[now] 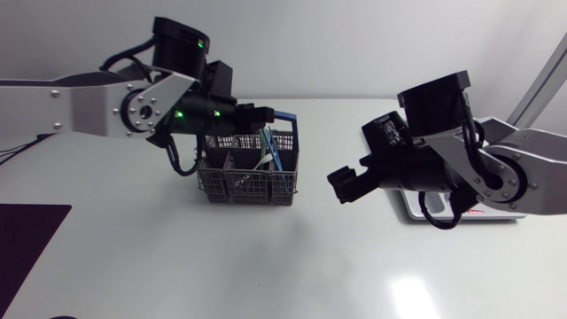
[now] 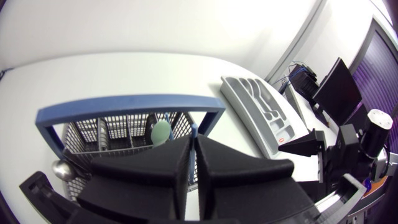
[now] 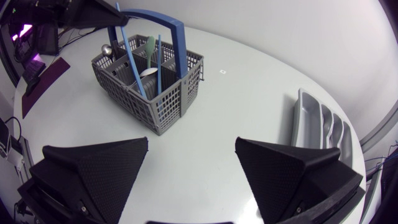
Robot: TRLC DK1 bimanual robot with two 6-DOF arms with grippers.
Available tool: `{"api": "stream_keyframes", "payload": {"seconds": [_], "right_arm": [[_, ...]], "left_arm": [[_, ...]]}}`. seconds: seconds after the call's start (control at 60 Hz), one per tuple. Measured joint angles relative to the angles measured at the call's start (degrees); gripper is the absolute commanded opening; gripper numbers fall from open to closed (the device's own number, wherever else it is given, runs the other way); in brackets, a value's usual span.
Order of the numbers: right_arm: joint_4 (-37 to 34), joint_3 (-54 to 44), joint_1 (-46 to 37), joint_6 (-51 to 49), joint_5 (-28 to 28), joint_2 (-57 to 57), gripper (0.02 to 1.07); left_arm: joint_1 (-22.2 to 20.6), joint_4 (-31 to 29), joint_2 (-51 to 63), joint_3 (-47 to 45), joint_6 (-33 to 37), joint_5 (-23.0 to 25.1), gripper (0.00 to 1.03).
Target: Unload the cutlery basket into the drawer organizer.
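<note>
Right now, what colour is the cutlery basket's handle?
Blue. The handle arches over the grey mesh basket, and the right wrist view shows it best.

The white table (image 1: 266,266) bears a grey cutlery basket (image 1: 248,186), a drawer organizer (image 3: 303,118) and a dark mat (image 1: 27,235)

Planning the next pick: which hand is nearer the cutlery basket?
Left. The left hand is directly above the cutlery basket, shut on a blue utensil standing in it; the right hand hangs open, well apart from its side.
</note>
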Motion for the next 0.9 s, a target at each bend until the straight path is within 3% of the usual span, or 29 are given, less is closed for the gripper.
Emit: {"api": "stream_keyframes", "payload": {"seconds": [0.317, 0.517, 0.767, 0.9], "right_arm": [[1.25, -2.08, 2.73, -7.41, 3.17, -6.69, 1.03], [-4.83, -1.73, 2.69, -8.46, -0.96, -12.11, 1.03], [-10.16, 1.38, 1.07, -8.61, -10.25, -12.79, 1.02], [-10.12, 3.72, 1.20, -8.61, -12.68, -11.34, 0.92]], "left_arm": [[-8.85, -0.42, -16.92, -0.90, 8.37, -10.91, 0.04], [-14.32, -3.67, -19.02, -0.98, 9.38, -11.65, 0.04], [-12.28, -8.63, -14.91, -0.26, 6.99, 2.05, 0.04], [-11.15, -10.75, -10.67, 1.05, 5.29, 7.28, 0.04]]}}
